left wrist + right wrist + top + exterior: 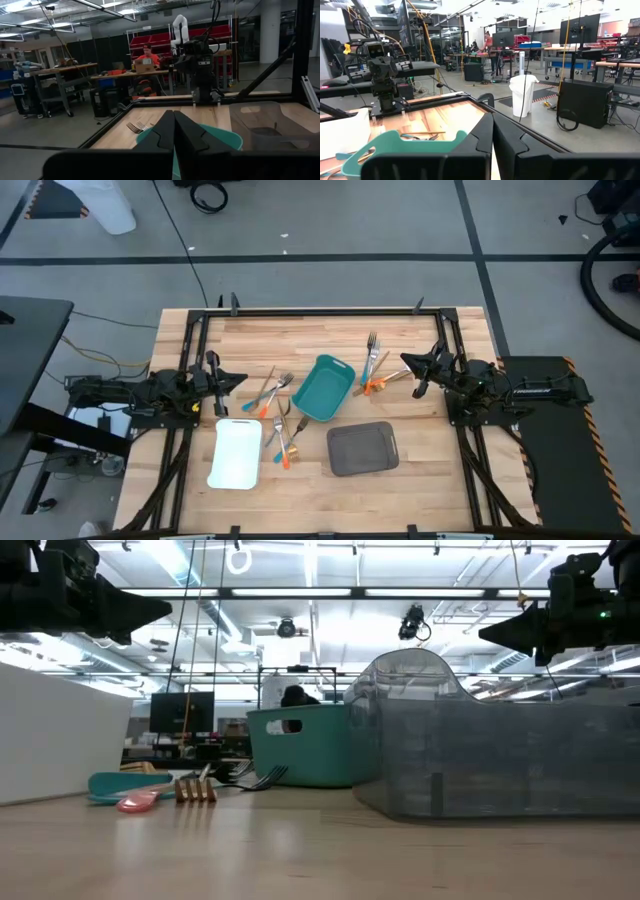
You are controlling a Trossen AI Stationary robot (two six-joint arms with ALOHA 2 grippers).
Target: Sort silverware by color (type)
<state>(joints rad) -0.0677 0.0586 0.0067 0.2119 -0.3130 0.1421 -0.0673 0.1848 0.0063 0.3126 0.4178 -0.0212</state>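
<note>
The silverware lies in three loose groups on the wooden table: one (268,392) left of the teal tray (322,388), one (283,438) between the white tray (236,453) and the grey tray (363,448), and one (373,365) right of the teal tray. Handles show orange, teal and gold. My left gripper (228,377) hovers shut at the table's left side, above and left of the first group. My right gripper (408,364) hovers shut at the right side, just right of the third group. Both sit high over the table in the low view, the left gripper (165,608) and the right gripper (485,635).
A black metal frame (300,311) runs along the table's edges. In the low view a gold fork head (195,788) lies flat near the white tray (60,735), and the grey tray (500,755) stands close at the right. A person sits at a bench (145,60) in the room beyond.
</note>
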